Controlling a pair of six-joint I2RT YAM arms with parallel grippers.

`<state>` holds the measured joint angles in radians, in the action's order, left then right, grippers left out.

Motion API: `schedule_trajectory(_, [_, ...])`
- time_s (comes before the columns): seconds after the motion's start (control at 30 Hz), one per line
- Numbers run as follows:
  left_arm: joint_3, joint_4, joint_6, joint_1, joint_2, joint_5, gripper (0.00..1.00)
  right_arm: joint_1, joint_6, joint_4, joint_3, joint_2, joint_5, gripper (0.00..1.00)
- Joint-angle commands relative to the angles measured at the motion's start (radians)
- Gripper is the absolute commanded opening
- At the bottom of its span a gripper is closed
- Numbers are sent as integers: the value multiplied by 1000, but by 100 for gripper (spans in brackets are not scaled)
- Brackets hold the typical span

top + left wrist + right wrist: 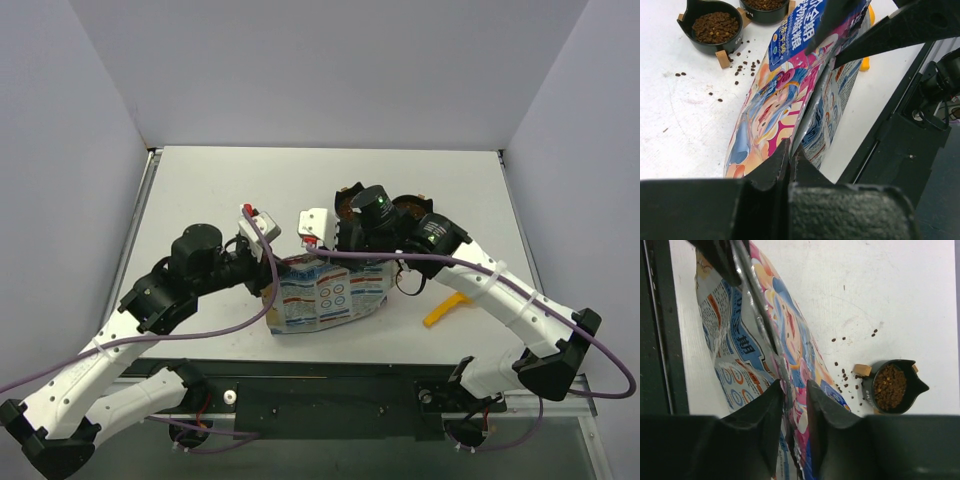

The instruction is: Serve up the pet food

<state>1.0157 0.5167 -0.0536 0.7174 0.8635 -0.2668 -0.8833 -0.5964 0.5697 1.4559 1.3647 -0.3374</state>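
The pet food bag (330,297) stands on its edge at the table's front middle, white-and-blue back toward the arms. In the left wrist view the bag (785,95) shows its colourful front, and my left gripper (791,154) is shut on its top seam. In the top view that gripper (272,268) is at the bag's left end. My right gripper (794,388) has its fingers closed around the bag's (785,335) top edge, near the middle. Brown kibble fills a black bowl (715,27) and lies scattered on the table (740,65).
A second filled black bowl (765,7) stands beside the first; both are partly hidden under my right arm (405,208). One bowl shows in the right wrist view (892,386) beside a small wooden block (862,370). The yellow-orange scoop (445,310) lies right of the bag.
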Motion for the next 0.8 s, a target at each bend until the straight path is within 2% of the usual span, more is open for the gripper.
schedule_trajectory(0.0, [4, -72, -61, -12, -46, -80, 0, -18, 33, -71, 58, -9, -29, 30])
schedule_trajectory(0.1, [6, -92, -69, -13, -41, -104, 0, -54, 61, -125, 55, 16, -34, 35])
schedule_trajectory(0.3, [9, -104, -77, -16, -43, -117, 0, -92, 87, -166, 93, 80, -66, 34])
schedule_trajectory(0.33, [8, -101, -77, -18, -44, -115, 0, -95, 92, -171, 95, 89, -80, 32])
schedule_trajectory(0.37, [7, -92, -75, -16, -44, -111, 0, -95, 93, -172, 98, 89, -86, 16])
schedule_trajectory(0.4, [12, -86, -74, -18, -44, -98, 0, -97, 95, -172, 98, 96, -91, 5])
schedule_trajectory(0.43, [17, -67, -74, -16, -44, -66, 0, -97, 87, -163, 95, 93, -88, 0])
schedule_trajectory(0.5, [21, -34, -75, -16, -50, -4, 2, -95, 64, -160, 77, 74, -43, 0])
schedule_trajectory(0.53, [23, -21, -74, -18, -60, 14, 11, -94, 55, -159, 69, 65, -4, 0])
schedule_trajectory(0.6, [18, 8, -69, -19, -76, 55, 19, -85, 41, -148, 55, 44, 14, 0])
schedule_trajectory(0.67, [6, 32, -58, -18, -96, 83, 19, -79, 32, -134, 50, 25, 12, 0])
schedule_trajectory(0.77, [7, 62, -35, -19, -100, 109, 0, -80, 30, -120, 58, 17, -14, 0])
